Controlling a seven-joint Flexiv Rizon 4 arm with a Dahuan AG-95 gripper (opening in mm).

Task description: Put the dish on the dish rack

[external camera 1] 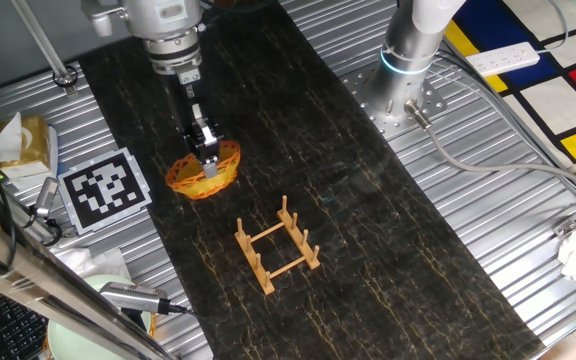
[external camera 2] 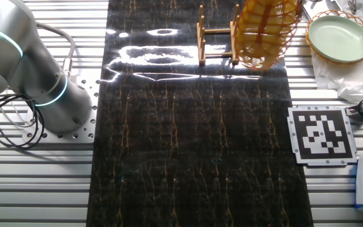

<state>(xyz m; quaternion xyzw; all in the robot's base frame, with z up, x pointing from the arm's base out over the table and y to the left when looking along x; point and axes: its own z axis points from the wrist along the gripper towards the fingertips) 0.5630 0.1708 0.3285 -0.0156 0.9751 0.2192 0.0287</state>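
A robot arm reaches down over a dark, marble-patterned tabletop [external camera 1: 388, 250] that lies on a ribbed metal bench. Its gripper [external camera 1: 207, 160] has its jaws closed on the rim of the dish [external camera 1: 204, 170], a small round orange-yellow bowl with a woven, basket-like look. The dish is tilted. In the other fixed view the same dish [external camera 2: 266, 34] appears at the top of the picture, held tilted in the air, well above the tabletop and the rack.

The dish rack [external camera 1: 278, 245] is a small light-wood frame with upright pegs along two sides, standing on the tabletop near the dish, with no dish in it.

A square black-and-white marker card [external camera 1: 106, 189] lies beside the tabletop. A pale green plate [external camera 2: 339, 38] rests off to one side.
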